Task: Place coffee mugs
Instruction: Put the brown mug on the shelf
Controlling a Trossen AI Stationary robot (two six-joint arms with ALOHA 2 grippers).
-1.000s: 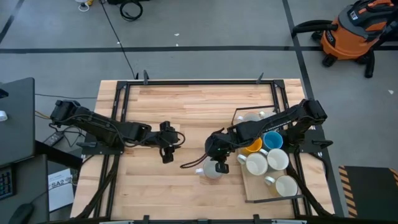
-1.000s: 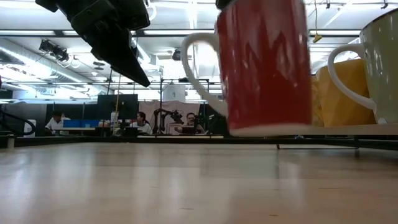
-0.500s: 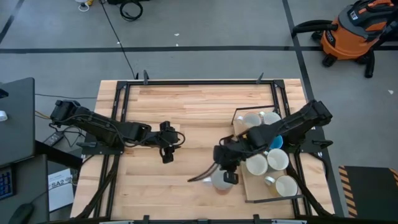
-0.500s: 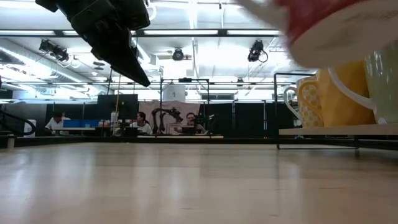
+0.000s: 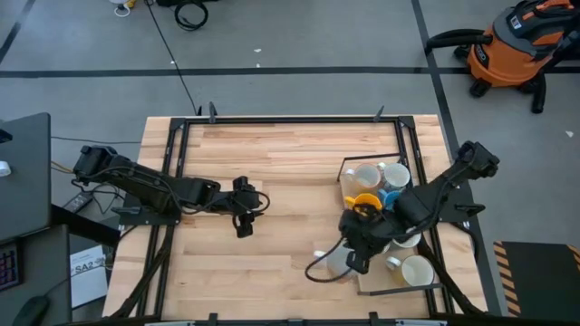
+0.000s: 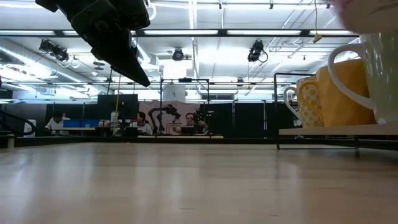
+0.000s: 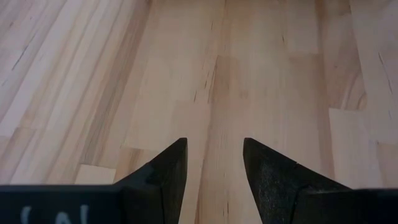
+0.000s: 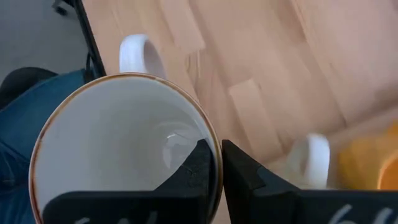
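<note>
1. Mug (image 8: 121, 149) with a white inside and a brown rim is clamped by its wall between the fingers of the right end effector (image 5: 355, 258), near the front left corner of the tray (image 5: 381, 288); a second ago it was held farther left over the bare worktop (image 5: 272, 163).
2. Other mugs stand on the tray: a yellow-orange mug (image 5: 366, 205), a blue mug (image 5: 391, 197), and white mugs (image 5: 417, 270) behind and in front of them.
3. Low view shows the yellow-orange mug and a pale mug (image 6: 380, 74) on the raised tray; the red mug wall that filled this view earlier is gone.
4. Left end effector (image 5: 243, 220) hovers over mid-worktop, fingers (image 7: 163, 171) apart, unmoved.
5. No readable writing on the mugs.
</note>
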